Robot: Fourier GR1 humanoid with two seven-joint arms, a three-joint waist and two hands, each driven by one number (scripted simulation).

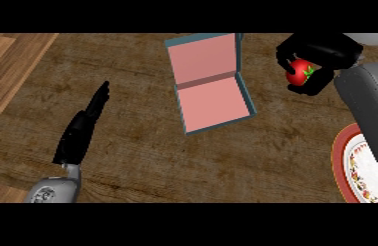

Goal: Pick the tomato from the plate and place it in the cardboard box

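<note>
The right hand (pixel 319 54) sits in the upper right of the frame, its black fingers curled round the tomato (pixel 298 73); the red fruit with its green stalk shows between fingers and thumb, so the tomato is in the hand and off the plate (pixel 341 160), whose patterned, red-rimmed edge shows at the lower right, partly cut by the frame and partly behind the grey forearm.

The relation that matters now is tomato to box (pixel 210 82): the box lies to the left of the carrying hand, at the upper centre of the frame, close by but with a strip of bare counter (pixel 148 155) between them; it lies open with its pink inside facing up, the long axis running from the top of the frame downward with a slight tilt, a fold line crossing it about midway. The nearer opening for the hand appears to be the upper half, level with the tomato; the move, as I judge it, is a short carry leftward and then a release over the pink floor.

The left hand (pixel 83 127) is at the left of the frame, fingers straight and pointing up, resting, holding nothing; it is farther from the box and plays no part.

Count: one tomato; one plate; one box; two hands.
</note>
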